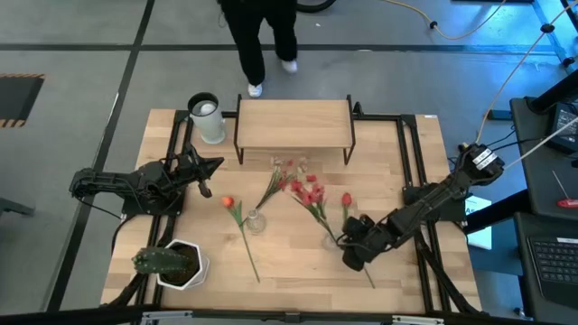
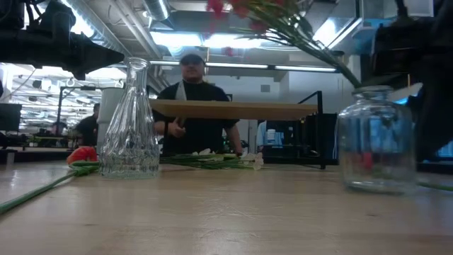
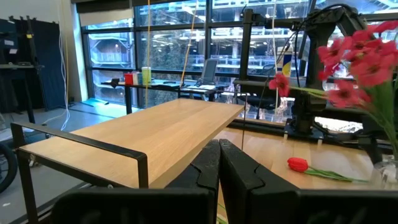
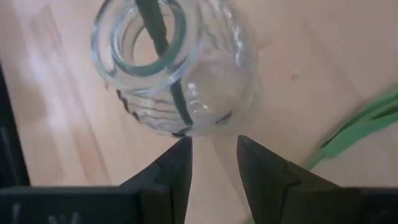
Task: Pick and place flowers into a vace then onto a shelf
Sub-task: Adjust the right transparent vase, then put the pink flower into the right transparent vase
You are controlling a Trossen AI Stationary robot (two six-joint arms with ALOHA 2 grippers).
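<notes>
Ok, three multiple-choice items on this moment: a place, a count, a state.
1. The spray of red blossoms is: A in the round glass jar; B in a person's hand; C in the white pot.
2. Clear glass vessels on the table: A one; B two; C three.
3. The right gripper has its jaws: A open beside the jar; B shut on a stem; C shut on the jar.
A: its stem runs into the jar's mouth. B: jar and slim vase. A: a gap shows between them. The left gripper waits near the shelf.
</notes>
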